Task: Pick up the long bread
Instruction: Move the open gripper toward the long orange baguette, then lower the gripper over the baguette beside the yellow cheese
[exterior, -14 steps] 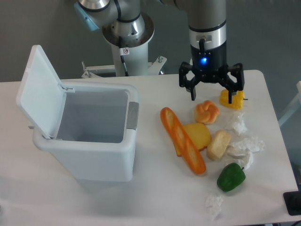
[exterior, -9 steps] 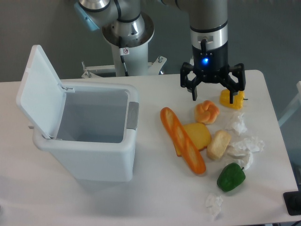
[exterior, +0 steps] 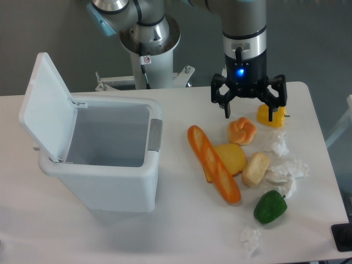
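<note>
Your gripper (exterior: 248, 114) hangs above the far side of the white table (exterior: 181, 220), its two black fingers (exterior: 226, 107) spread wide and holding nothing, a blue light glowing on the wrist above them. The fingertips straddle the space just behind the small orange-and-cream bun (exterior: 242, 130), with the right finger standing in front of a yellow toy food piece (exterior: 278, 116) near the table's back edge.

The long bread (exterior: 214, 163) lies flat on the table, nearer the camera and to the left of your gripper, well clear of the fingers. It runs diagonally, its upper end pointing toward the bin and its lower end toward the front edge. Its right flank touches a yellow wedge (exterior: 233, 157), and a short pale-beige roll (exterior: 256, 168) sits just beside that wedge.

A green toy pepper (exterior: 270, 207) rests near the front right, with crumpled white paper (exterior: 286, 173) scattered around the roll and a further scrap (exterior: 251, 239) by the front edge.

To the left stands a white bin (exterior: 104, 165), its lid (exterior: 45, 104) tipped up and back, the inside showing open.
</note>
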Tool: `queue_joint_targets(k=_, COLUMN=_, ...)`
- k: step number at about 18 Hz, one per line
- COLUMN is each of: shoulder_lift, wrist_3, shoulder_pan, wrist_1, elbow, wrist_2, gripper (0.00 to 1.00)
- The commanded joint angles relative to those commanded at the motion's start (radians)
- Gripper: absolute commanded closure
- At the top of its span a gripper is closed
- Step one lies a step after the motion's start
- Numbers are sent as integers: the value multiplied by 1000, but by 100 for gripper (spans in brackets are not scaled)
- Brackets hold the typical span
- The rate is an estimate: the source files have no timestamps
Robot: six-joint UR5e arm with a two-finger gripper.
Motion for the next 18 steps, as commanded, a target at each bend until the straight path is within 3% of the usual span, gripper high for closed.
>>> queue_joint_targets(k=12, shoulder_lift=6, wrist_3=-51, shoulder_pan=-5, wrist_1=0, elbow=-89, wrist_2=-9, gripper=0)
queue_joint_targets(k=18, shoulder_lift=17, wrist_3=-143, shoulder_pan=-2, wrist_1=-11, elbow=-138, wrist_2=-3, gripper=0)
